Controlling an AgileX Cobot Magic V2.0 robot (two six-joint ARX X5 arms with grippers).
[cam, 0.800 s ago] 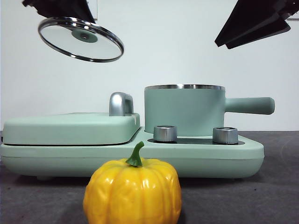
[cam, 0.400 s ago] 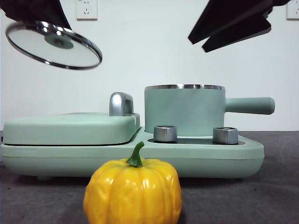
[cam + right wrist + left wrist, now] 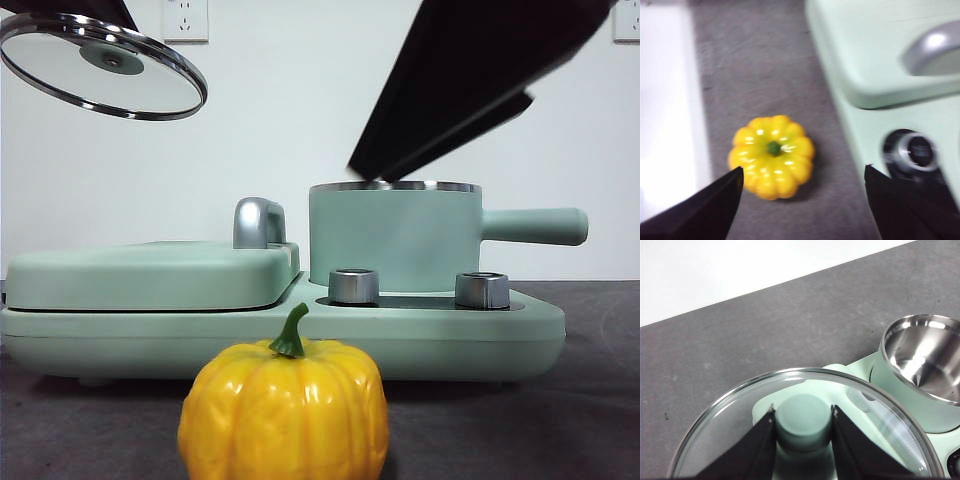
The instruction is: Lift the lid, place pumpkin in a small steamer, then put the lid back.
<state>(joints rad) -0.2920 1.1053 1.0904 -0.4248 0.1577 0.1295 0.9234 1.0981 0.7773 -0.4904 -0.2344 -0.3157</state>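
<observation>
Two grippers aloft: lid raised, pumpkin on the tabletop.
Left gripper (image 3: 802,415) jaws clamp the lid (image 3: 103,65) knob high up; right gripper (image 3: 802,180), jaws wide, hangs over the pumpkin (image 3: 772,155) before the open small steamer (image 3: 395,235).

A: The lid (image 3: 100,62) is clear glass with a shiny steel rim; the pumpkin (image 3: 284,410) looks like glossy plastic.

B: The small steamer (image 3: 395,240) is matt mint outside, polished metal inside. Beneath it, the knobs (image 3: 354,286) look like brushed metal, and the worktop (image 3: 740,345) is matt grey, finely grained.
</observation>
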